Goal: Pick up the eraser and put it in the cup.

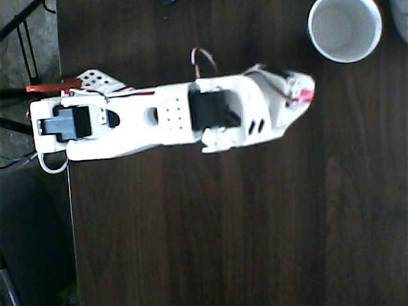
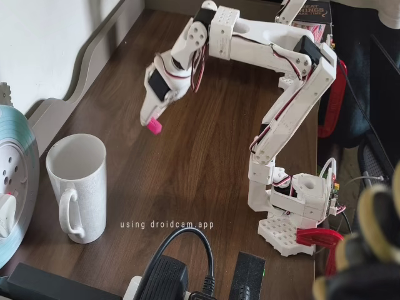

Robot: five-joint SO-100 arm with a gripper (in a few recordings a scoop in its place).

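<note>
The eraser (image 2: 154,127) is a tiny pink block pinched at the tips of my white gripper (image 2: 151,121), held in the air above the dark wooden table. In the overhead view the eraser (image 1: 305,95) peeks out pink at the gripper (image 1: 303,97) end of the arm. The cup (image 2: 77,186) is a white mug with a handle, standing upright lower left of the gripper in the fixed view. From above, the cup (image 1: 344,28) is a white circle at the top right, up and to the right of the gripper.
A pale blue-and-white round object (image 2: 14,181) stands at the left edge beside the cup. A black power strip with plugs (image 2: 181,275) lies along the near edge. The arm's base (image 2: 297,215) is clamped at the table's right side. A white sliver (image 1: 401,19) sits right of the cup.
</note>
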